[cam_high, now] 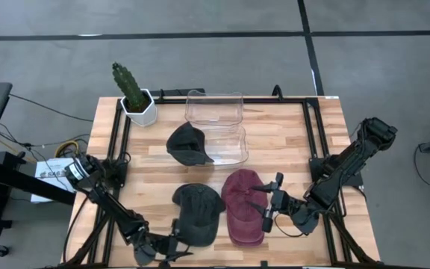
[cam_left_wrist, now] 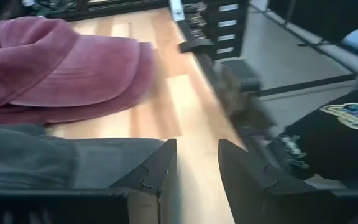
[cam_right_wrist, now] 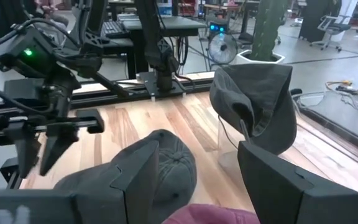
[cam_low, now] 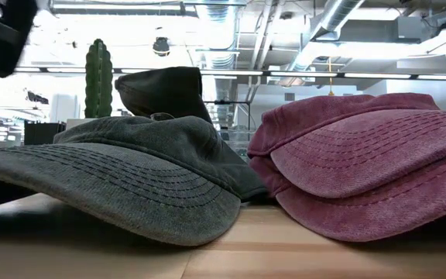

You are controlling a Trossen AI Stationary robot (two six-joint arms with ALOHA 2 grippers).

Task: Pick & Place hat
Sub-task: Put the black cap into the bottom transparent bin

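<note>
Light fell evenly from overhead, leaving only soft, short shadows under the caps on the wooden table. In the low view the ceiling strip lights and the bright room behind were blown out, so the cactus and the dark cap stood in silhouette, and the table's near edge was out of focus. The left wrist view was smeared with motion blur; the right wrist view was sharper, with a green lamp glowing.

Left pincer sits open beside the grey cap's brim; right pincer is open, well above the maroon cap.
</note>
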